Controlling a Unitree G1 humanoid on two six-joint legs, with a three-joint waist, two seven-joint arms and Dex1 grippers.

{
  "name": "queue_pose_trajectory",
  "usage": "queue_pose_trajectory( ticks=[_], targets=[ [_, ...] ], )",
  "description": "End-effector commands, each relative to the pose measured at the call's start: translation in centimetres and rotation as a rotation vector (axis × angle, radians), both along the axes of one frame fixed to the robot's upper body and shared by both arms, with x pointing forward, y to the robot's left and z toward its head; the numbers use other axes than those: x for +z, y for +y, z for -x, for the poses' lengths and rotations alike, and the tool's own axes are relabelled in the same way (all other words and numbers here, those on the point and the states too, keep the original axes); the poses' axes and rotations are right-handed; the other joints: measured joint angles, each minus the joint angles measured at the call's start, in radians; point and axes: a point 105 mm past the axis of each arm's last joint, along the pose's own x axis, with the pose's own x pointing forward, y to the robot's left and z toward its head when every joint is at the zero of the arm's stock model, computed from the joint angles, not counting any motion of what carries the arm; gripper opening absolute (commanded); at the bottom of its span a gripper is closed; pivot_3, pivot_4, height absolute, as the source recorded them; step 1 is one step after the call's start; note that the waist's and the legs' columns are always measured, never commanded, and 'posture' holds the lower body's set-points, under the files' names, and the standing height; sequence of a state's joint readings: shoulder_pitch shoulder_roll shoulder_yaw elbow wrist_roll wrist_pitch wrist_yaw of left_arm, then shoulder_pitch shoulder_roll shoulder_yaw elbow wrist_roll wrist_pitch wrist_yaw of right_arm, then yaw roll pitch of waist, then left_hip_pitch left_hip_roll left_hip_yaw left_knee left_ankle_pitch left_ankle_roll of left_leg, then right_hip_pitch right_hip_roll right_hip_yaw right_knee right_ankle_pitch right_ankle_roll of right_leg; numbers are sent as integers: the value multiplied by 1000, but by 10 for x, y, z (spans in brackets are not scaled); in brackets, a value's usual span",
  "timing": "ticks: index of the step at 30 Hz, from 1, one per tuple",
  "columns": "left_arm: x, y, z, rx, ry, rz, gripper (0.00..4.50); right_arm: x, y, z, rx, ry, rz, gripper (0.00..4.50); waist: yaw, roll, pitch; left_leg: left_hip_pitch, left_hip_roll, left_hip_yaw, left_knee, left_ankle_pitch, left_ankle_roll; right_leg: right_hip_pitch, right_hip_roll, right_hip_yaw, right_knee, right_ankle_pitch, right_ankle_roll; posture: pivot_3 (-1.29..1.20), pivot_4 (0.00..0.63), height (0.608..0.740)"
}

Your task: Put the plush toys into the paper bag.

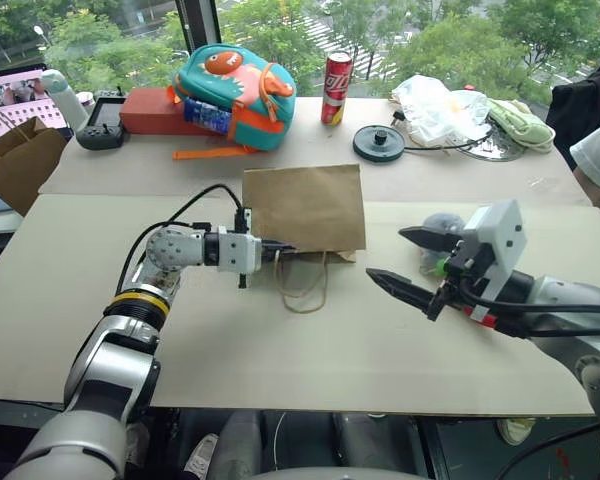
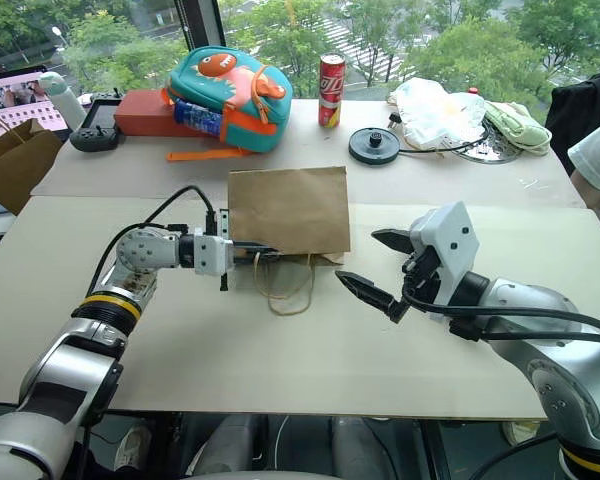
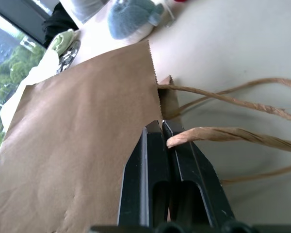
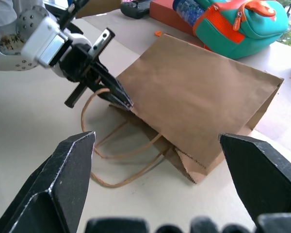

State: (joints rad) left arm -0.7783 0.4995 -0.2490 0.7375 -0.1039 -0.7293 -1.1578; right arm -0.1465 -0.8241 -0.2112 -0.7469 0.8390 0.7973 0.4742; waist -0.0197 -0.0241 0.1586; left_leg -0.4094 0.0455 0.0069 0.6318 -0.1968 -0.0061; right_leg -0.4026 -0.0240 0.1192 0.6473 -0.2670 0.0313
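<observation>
Left gripper (image 1: 280,247) is clamped on the upper edge of the paper bag (image 1: 305,205) at its mouth. Right gripper (image 1: 405,262) hangs spread wide, empty. Bag lies flat on the table (image 1: 280,350). Grey-blue plush ball (image 3: 131,19) sits outside; nothing bagged yet.

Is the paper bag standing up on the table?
No, the paper bag lies flat on the table, its twine handles spread beside it.
</observation>
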Motion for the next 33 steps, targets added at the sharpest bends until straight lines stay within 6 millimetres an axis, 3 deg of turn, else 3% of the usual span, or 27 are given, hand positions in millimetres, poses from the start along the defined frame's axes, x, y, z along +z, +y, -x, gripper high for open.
queue_pose_trajectory(
  ticks=[1, 8, 14, 19, 28, 33],
  targets=[
    [27, 3, -1, 20, 54, 89, 79, 10, 2, 0, 5, -57, -7, 4500, 0, 0, 0, 0, 0, 0, 0, 0, 0, 0, 0, 0, 0, 0, 0, 0, 150, 733],
    [57, 4, -3, 60, 164, 196, 79, -16, 13, -11, -10, -1, 25, 4500, -5, 0, 0, 0, 0, -1, 1, 0, 0, 0, 1, 0, 0, 0, 0, 0, 150, 733],
    [66, 3, -4, 72, 174, 208, 79, -37, 24, -28, -86, 37, 19, 4500, -8, 0, 0, 0, 0, -2, 1, 0, 0, 0, 1, 0, 0, 0, 0, 0, 150, 733],
    [73, -3, -3, 57, 183, 226, 0, -45, 43, -37, -117, 41, -53, 3206, -9, 1, -1, -1, 0, -2, 1, 0, 0, 0, 1, 0, 0, 0, 0, 0, 150, 733],
    [79, -10, 0, 36, 193, 233, 0, -49, 68, -53, -159, 32, -117, 64, -19, 1, -1, -1, 0, -3, 1, 0, 0, 0, 2, 0, 0, 0, 0, 0, 150, 733],
    [83, -12, 1, 30, 201, 241, 0, -44, 74, -73, -221, -12, -165, 27, -22, 1, -1, -1, 0, -3, 1, 0, 0, 0, 2, -1, 0, 0, 0, 0, 150, 733]
  ],
)
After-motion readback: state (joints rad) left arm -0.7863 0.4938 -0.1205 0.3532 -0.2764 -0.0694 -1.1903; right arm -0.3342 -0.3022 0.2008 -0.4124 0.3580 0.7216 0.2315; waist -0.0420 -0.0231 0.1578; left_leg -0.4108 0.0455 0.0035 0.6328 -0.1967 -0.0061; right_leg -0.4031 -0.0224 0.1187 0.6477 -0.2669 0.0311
